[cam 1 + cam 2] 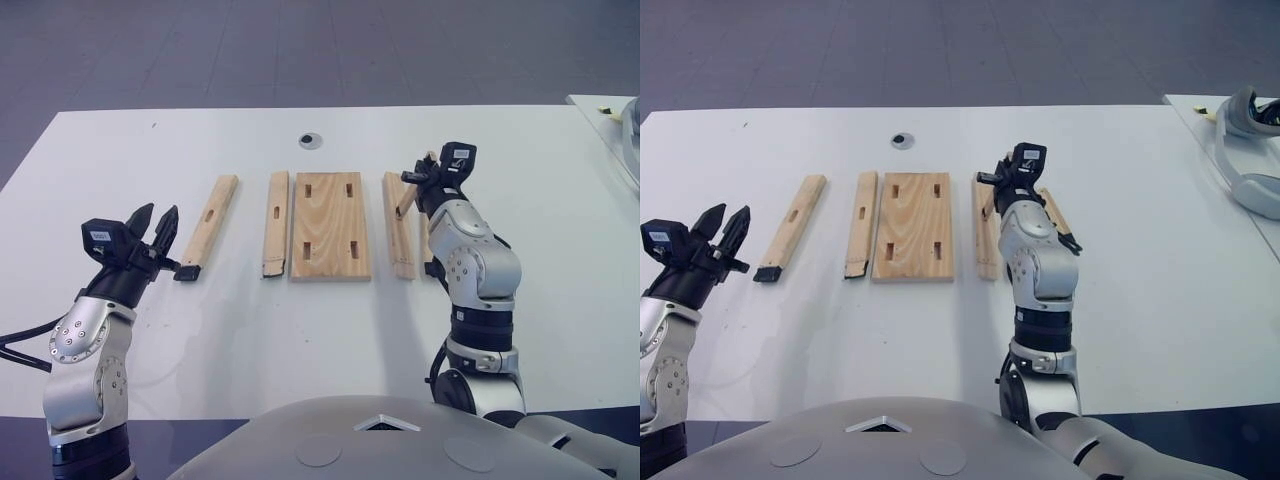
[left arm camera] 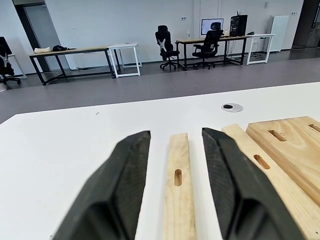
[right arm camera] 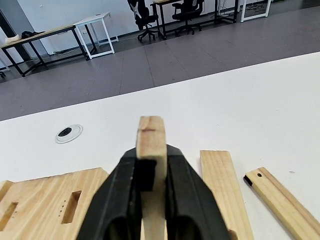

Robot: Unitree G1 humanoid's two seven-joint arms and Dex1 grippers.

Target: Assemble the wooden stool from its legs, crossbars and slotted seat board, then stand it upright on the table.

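The slotted seat board (image 1: 330,226) lies flat mid-table. Left of it lie two slotted wooden legs (image 1: 212,226) (image 1: 276,222) with dark ends. To its right lies another leg (image 1: 399,235), and a further piece (image 3: 280,200) rests beside my right arm. My right gripper (image 1: 421,180) hovers over the right leg, shut on a short wooden crossbar (image 3: 151,137) that sticks out past its fingertips. Near the table's left front, my left gripper (image 1: 158,214) is open and holds nothing. It points at the leftmost leg (image 2: 177,185), which lies just beyond its fingers (image 2: 115,200).
A round cable grommet (image 1: 311,140) sits in the white table (image 1: 150,330) behind the board. A second table with a white headset-like object (image 1: 1250,150) stands at the far right. Bare tabletop stretches in front of the parts and at both sides.
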